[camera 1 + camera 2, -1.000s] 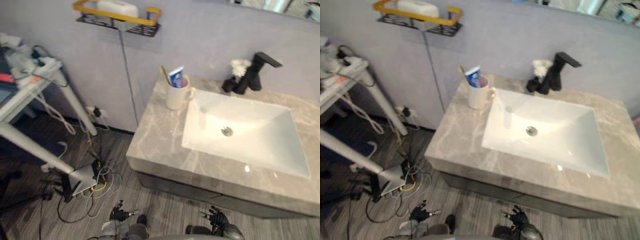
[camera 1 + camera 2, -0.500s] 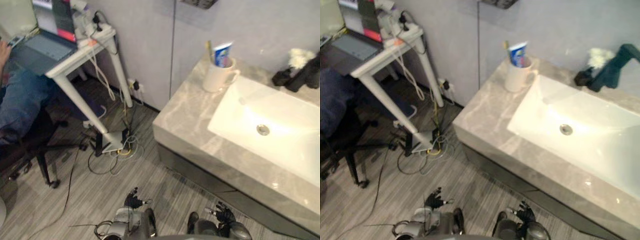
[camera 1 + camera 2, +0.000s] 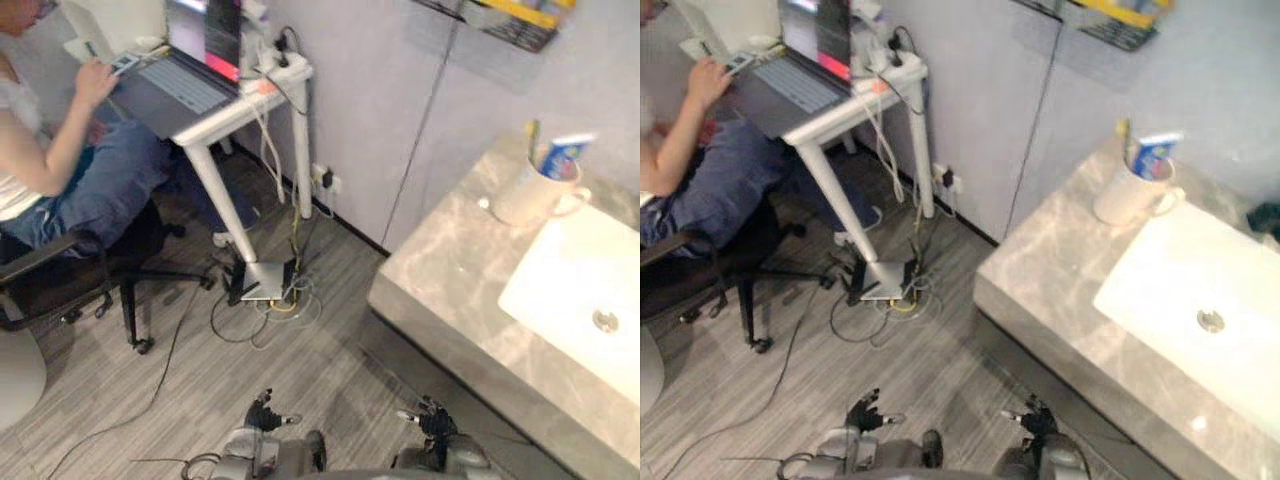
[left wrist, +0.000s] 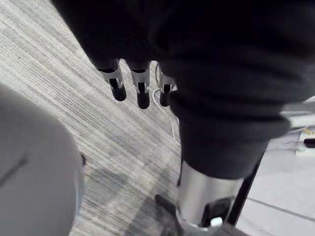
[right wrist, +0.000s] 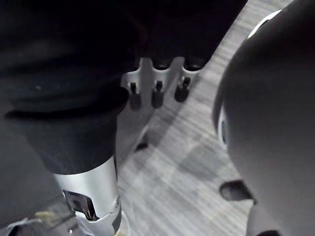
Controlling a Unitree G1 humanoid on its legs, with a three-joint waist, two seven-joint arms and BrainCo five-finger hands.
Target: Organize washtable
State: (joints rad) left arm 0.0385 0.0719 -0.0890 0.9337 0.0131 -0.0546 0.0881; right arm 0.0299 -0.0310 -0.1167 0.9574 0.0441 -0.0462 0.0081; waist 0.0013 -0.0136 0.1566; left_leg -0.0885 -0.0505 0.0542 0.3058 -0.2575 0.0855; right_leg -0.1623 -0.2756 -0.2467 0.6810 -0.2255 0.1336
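Note:
The grey marble washtable point(image 3: 450, 270) stands at the right with a white sink basin point(image 3: 560, 290) set into it. At its back corner stands a white mug point(image 3: 525, 195) holding a toothbrush point(image 3: 533, 140) and a blue toothpaste tube point(image 3: 563, 158). My left hand point(image 3: 262, 412) and right hand point(image 3: 430, 418) hang low over the wooden floor, well short of the washtable's front edge. In the wrist views the left fingers point(image 4: 140, 91) and the right fingers point(image 5: 157, 93) are relaxed and hold nothing.
A person point(image 3: 60, 150) sits on a black chair point(image 3: 70, 280) at a white desk point(image 3: 215, 110) with a laptop point(image 3: 185, 75), to the left. Cables and a power strip point(image 3: 262, 285) lie on the floor by the desk leg. A yellow-rimmed wall shelf point(image 3: 510, 18) hangs above the washtable.
The camera has swung left: the washtable has slid to the right of the picture and the tap has left it, while the person and desk came in. Both hands stay low.

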